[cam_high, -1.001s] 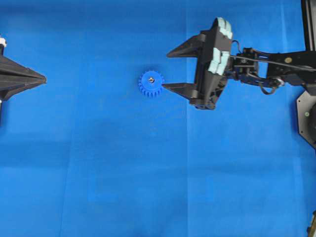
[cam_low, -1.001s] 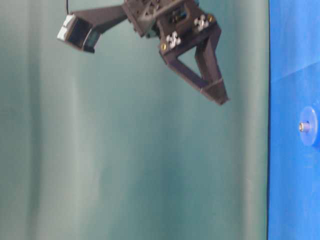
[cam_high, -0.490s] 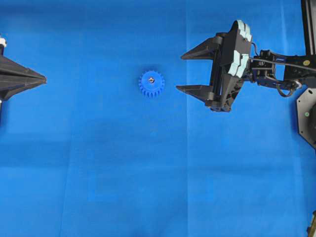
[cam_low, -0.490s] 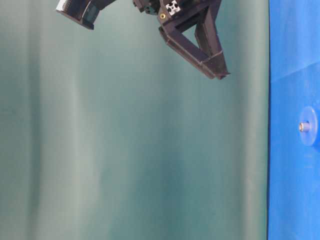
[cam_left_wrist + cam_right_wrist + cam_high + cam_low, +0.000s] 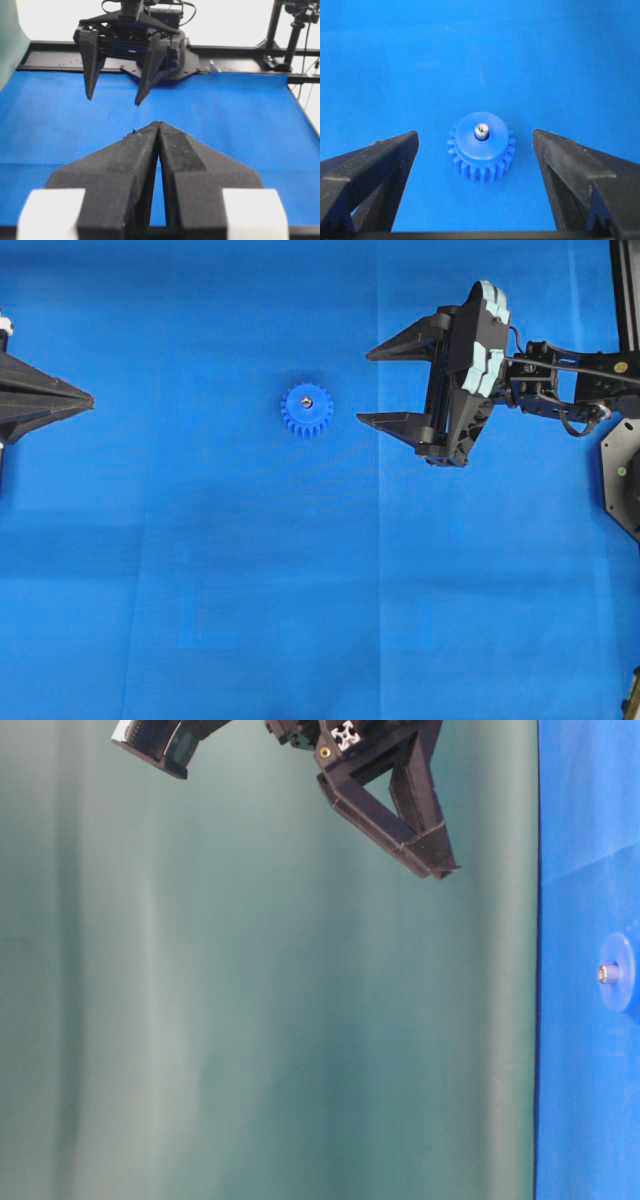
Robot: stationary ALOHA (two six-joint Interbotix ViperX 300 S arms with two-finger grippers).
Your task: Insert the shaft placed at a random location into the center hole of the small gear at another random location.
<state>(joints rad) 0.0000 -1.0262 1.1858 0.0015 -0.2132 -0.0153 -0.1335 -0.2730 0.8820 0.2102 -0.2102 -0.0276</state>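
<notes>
The small blue gear (image 5: 306, 410) lies flat on the blue cloth left of the middle. The silvery shaft (image 5: 306, 401) stands upright in the gear's hub and fills the center hole, which is hidden by it. The right wrist view shows the gear (image 5: 481, 150) with the shaft (image 5: 481, 131) sticking up between the spread fingers (image 5: 380, 160). My right gripper (image 5: 364, 387) is open and empty, raised above the cloth to the right of the gear. My left gripper (image 5: 88, 398) is shut and empty at the far left edge.
Blue cloth (image 5: 300, 590) covers the table. The right arm and its black base (image 5: 620, 470) stand at the right edge. In the table-level view the gear (image 5: 620, 972) shows edge-on, with the right gripper (image 5: 435, 868) well off the cloth.
Over the last second my right gripper drew back to the right, away from the gear. It has held still for the last half second. The gear and shaft did not move.
</notes>
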